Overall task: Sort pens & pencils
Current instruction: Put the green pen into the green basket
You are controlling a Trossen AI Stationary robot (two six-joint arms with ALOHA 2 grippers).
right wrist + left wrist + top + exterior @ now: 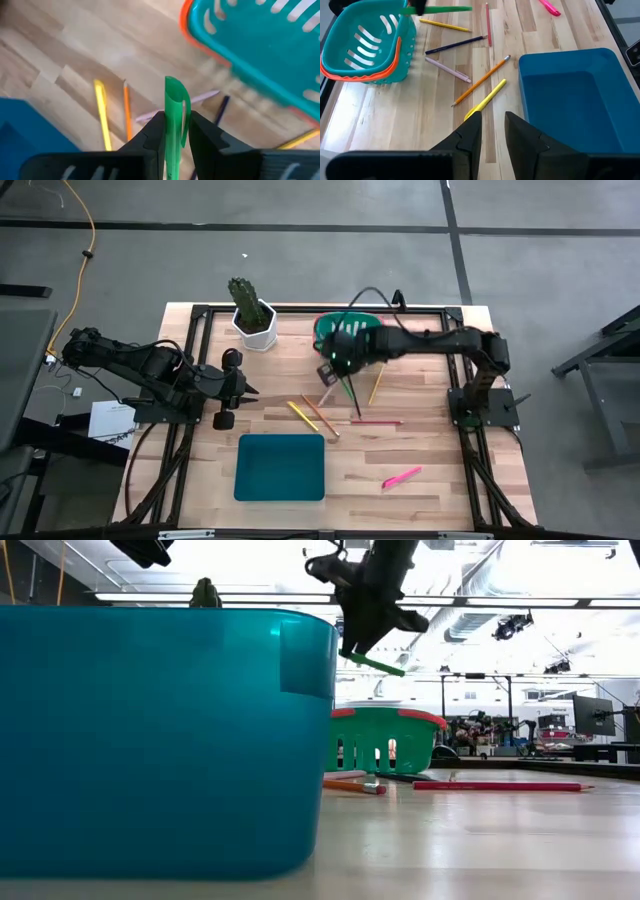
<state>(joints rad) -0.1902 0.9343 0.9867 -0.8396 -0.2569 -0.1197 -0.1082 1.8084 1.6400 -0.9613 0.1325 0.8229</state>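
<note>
**Sam:** What is in the jaws right now?

**Mia:** The right gripper (172, 125) has its jaws closed tight on a green pen (173, 107). The pen sticks out past the fingertips. In the low view it hangs in the air, tipped a little, well above the bench (440, 450).

**Sam:** So which step is this?

**Mia:** I think it is carrying the pen to the green basket (345, 330). The basket with the orange rim sits at the far side of the bench, and the pen is just beside its near edge, not over it.

**Sam:** What does it need to do next?

**Mia:** It has to go a bit farther, get over the opening, then let go so the pen drops inside.

**Sam:** Where is the other stuff?

**Mia:** A pink pen (401, 477) lies near the front right, well apart from the rest. The pencils (318, 415), yellow, orange, red and dark, lie in a loose bunch in the middle. The blue bin (280, 467) sits at the near side and looks empty.

**Sam:** How is the right arm bent?

**Mia:** It reaches from its base on the right, long and nearly flat, toward the basket.

**Sam:** And the other arm?

**Mia:** The left gripper (491, 127) waits at the left, jaws a little apart, holding nothing.
</note>
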